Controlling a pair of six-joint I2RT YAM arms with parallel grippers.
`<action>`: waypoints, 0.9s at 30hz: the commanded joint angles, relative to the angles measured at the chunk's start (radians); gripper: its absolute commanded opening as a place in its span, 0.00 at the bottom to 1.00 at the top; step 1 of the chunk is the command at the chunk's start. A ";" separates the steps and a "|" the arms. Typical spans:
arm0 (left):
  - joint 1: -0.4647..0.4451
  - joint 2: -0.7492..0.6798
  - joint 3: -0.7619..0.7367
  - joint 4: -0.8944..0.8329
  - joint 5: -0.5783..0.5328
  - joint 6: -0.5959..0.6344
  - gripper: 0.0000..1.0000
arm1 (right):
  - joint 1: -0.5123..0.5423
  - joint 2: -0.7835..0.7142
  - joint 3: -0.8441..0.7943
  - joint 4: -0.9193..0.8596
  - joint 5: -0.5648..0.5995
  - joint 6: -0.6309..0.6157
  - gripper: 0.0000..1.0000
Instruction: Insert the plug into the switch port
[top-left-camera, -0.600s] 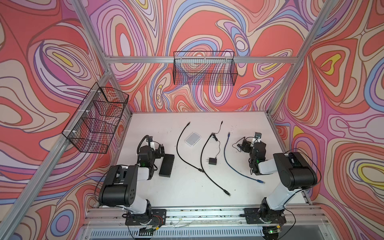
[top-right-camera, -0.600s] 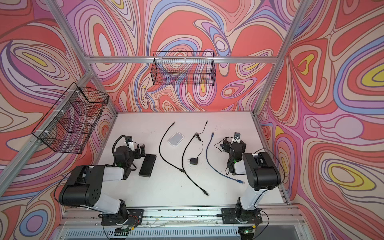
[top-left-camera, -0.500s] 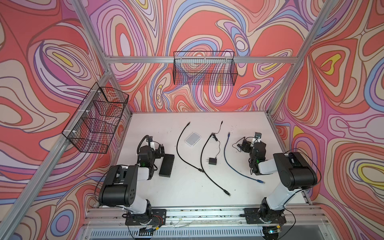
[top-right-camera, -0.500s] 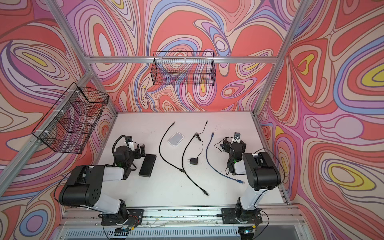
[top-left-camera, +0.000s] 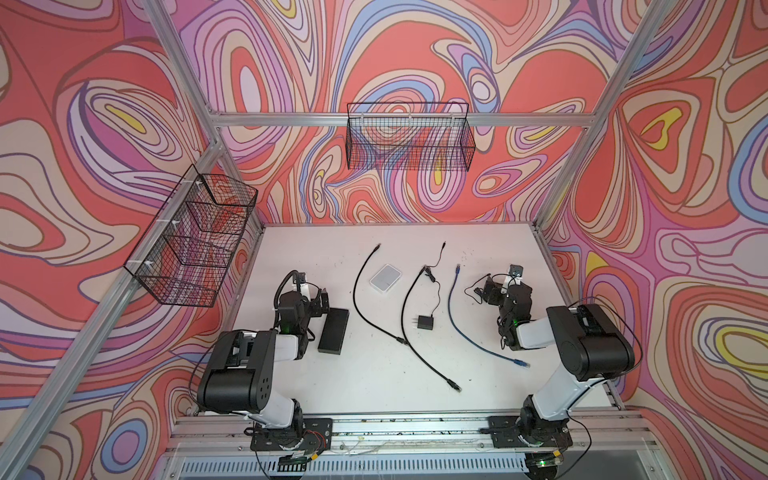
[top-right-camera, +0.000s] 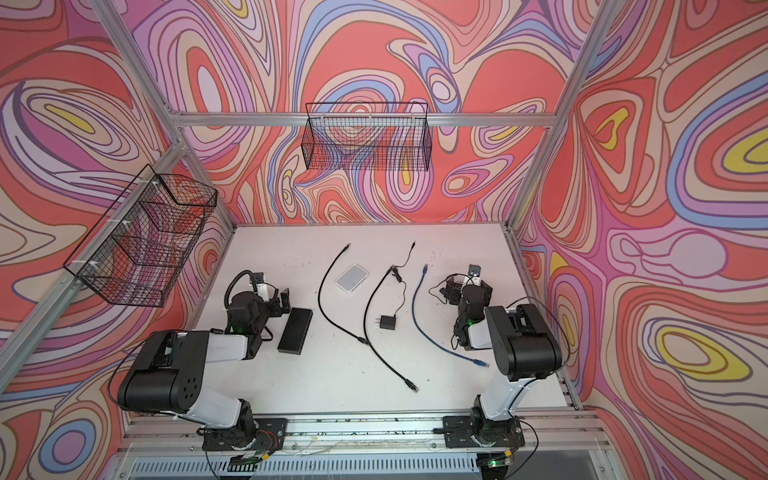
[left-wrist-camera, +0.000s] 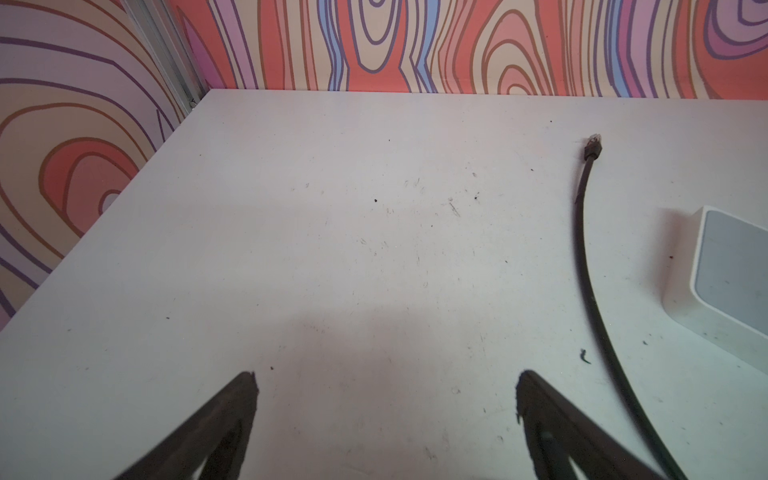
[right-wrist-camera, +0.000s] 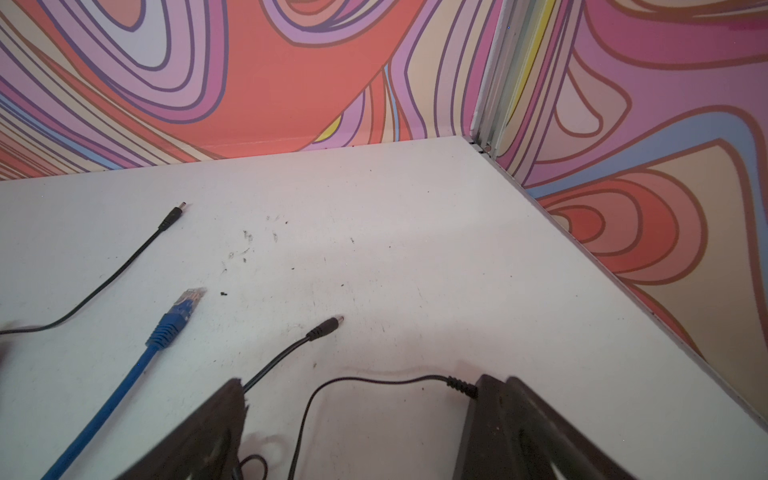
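Observation:
The switch (top-left-camera: 333, 330) (top-right-camera: 296, 330) is a flat black box lying on the white table, just right of my left gripper (top-left-camera: 322, 301) (left-wrist-camera: 386, 376). That gripper is open and empty. A black cable's clear-tipped plug (left-wrist-camera: 592, 145) lies ahead of it. My right gripper (top-left-camera: 488, 291) (right-wrist-camera: 374, 384) is open, low over a black power adapter (right-wrist-camera: 486, 415) that is partly hidden behind one finger (right-wrist-camera: 540, 428). The adapter's barrel plug (right-wrist-camera: 328, 326) lies just past the fingertips. A blue cable's plug (right-wrist-camera: 187, 301) lies beside it. The switch's ports are hidden.
A white box (top-left-camera: 385, 279) (left-wrist-camera: 731, 282), two black cables (top-left-camera: 361, 299) (top-left-camera: 409, 316), a blue cable (top-left-camera: 461, 328) and a second adapter (top-left-camera: 424, 322) lie mid-table. Its thin lead ends in a barrel plug (right-wrist-camera: 174, 214). Wire baskets (top-left-camera: 409, 143) (top-left-camera: 195, 241) hang on the walls.

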 joint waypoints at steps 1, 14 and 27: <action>0.006 0.011 0.014 0.012 0.006 0.015 1.00 | -0.003 0.000 0.013 0.000 -0.005 0.003 0.98; 0.006 0.010 0.016 0.011 0.007 0.015 1.00 | -0.002 0.000 0.012 0.000 -0.004 0.003 0.98; 0.006 0.010 0.016 0.011 0.006 0.015 1.00 | -0.002 -0.004 0.008 0.007 0.002 0.001 0.98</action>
